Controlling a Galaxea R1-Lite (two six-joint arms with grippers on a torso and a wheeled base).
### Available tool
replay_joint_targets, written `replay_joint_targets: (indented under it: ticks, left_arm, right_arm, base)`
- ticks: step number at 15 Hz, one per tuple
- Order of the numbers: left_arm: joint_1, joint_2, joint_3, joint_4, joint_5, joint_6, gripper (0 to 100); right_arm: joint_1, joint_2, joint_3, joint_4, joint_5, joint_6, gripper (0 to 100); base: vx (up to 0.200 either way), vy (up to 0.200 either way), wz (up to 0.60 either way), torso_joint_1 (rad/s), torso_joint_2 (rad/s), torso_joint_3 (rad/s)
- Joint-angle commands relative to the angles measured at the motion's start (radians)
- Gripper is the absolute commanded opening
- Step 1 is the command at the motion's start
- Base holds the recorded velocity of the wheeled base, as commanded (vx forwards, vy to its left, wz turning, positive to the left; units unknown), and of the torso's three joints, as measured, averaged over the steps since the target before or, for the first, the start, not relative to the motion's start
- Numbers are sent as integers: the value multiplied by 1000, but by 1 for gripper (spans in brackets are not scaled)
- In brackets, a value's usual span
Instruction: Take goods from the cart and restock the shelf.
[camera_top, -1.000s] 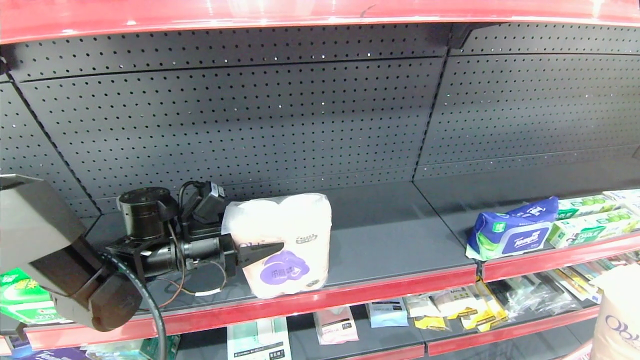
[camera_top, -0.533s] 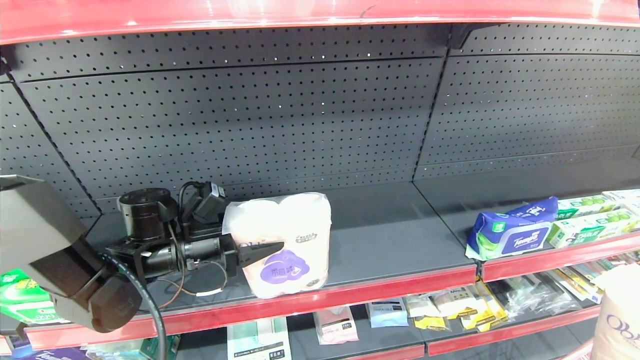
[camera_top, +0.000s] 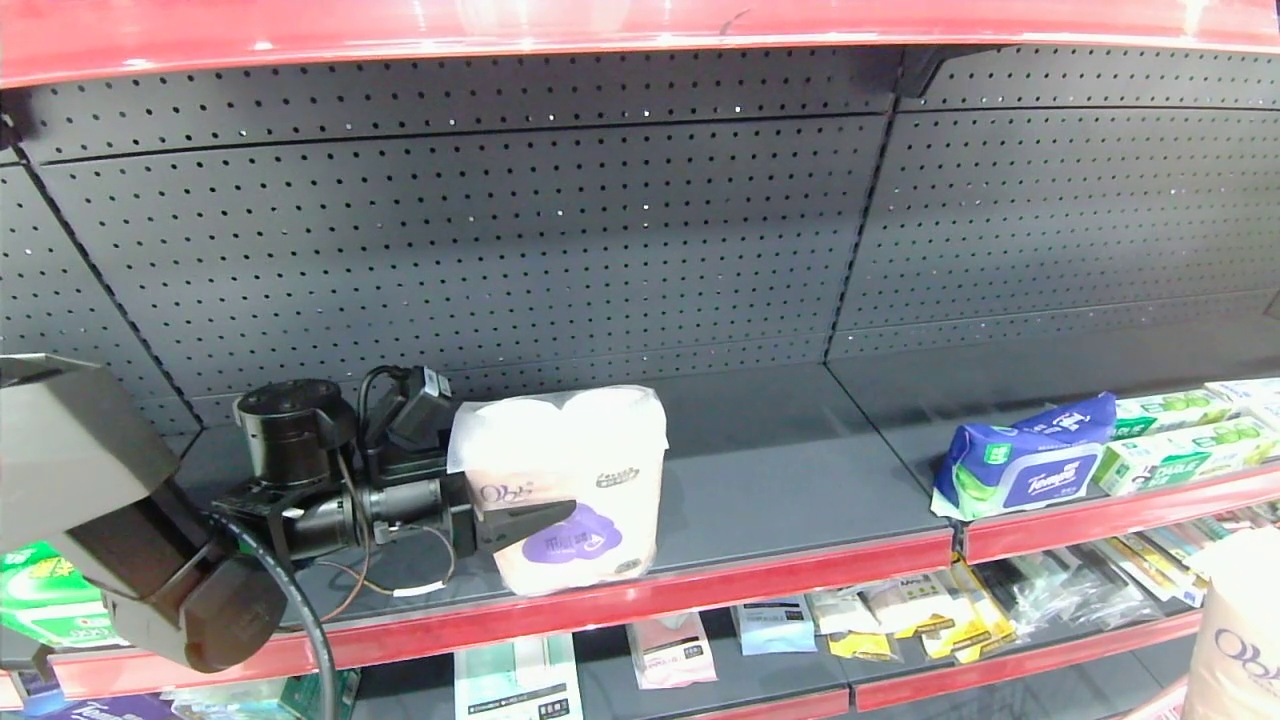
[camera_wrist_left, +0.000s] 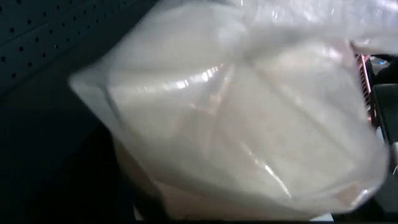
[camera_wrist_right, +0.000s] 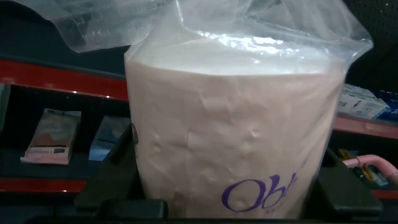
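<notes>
Gripper (camera_top: 556, 496) looser around roll pack (camera_top: 590, 455)

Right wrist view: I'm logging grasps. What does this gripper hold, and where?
The right gripper holds a plastic-wrapped white toilet paper pack, clamped at its lower sides.

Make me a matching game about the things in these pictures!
Things: 1 white toilet-roll pack with purple label; 2 blue wet-wipes packet; 3 green-and-white boxes; 4 clear-wrapped white roll pack.
Places: a far right of the grey shelf; b held in the right gripper; c standing beside the left gripper; d just left of the boxes.
Pairs: 1-c, 2-d, 3-a, 4-b.
</notes>
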Motion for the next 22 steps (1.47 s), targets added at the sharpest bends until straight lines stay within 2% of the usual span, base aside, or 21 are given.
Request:
replay_joint_targets:
  ticks: [1,3,6,10,12,13,15,17,18,19,20,21,22]
  left_arm:
    - [0,-28,4,-21,-1,-24,100]
    - [0,-77,3,-42,1,-74,100]
    - [2,-155,-3,-42,1,-131,100]
    - [8,-237,-59,-42,10,-260,100]
    - [9,-246,-91,-42,19,-271,100]
    - [9,-246,-117,-42,47,-271,100]
    - [9,-243,-161,-38,145,-272,100]
    - [5,-243,-166,-35,249,-268,100]
    - [6,-241,-165,-33,297,-254,100]
    - [6,-240,-165,-26,426,-211,100]
    - [5,-229,-183,-21,567,-191,100]
    - [2,-231,-191,-18,650,-183,100]
    - [2,-241,-186,13,794,-111,100]
  right_arm:
    - [0,0,1,0,0,-1,0]
    - [0,0,1,1,0,-1,0]
    - [0,0,2,1,0,-2,0]
    - [0,0,4,3,-1,-4,0]
    - [0,0,7,1,0,-4,0]
    - [0,0,8,3,0,-2,0]
    - [0,0,8,4,0,-2,0]
    - [0,0,10,6,2,-1,0]
    - [0,0,10,6,2,-1,0]
    - [0,0,13,6,2,-1,0]
    - [0,0,19,3,2,1,0]
    - [0,0,19,3,2,1,0]
    - [0,0,19,3,2,1,0]
  base:
    - [0,0,0,0,0,0]
    - [0,0,0,0,0,0]
    - [0,0,0,0,0,0]
    - [0,0,0,0,0,0]
    - [0,0,0,0,0,0]
    - [0,0,0,0,0,0]
    - [0,0,0,0,0,0]
    - [0,0,0,0,0,0]
    - [0,0,0,0,0,0]
    - [0,0,0,0,0,0]
    - [0,0,0,0,0,0]
    - [0,0,0,0,0,0]
    - [0,0,0,0,0,0]
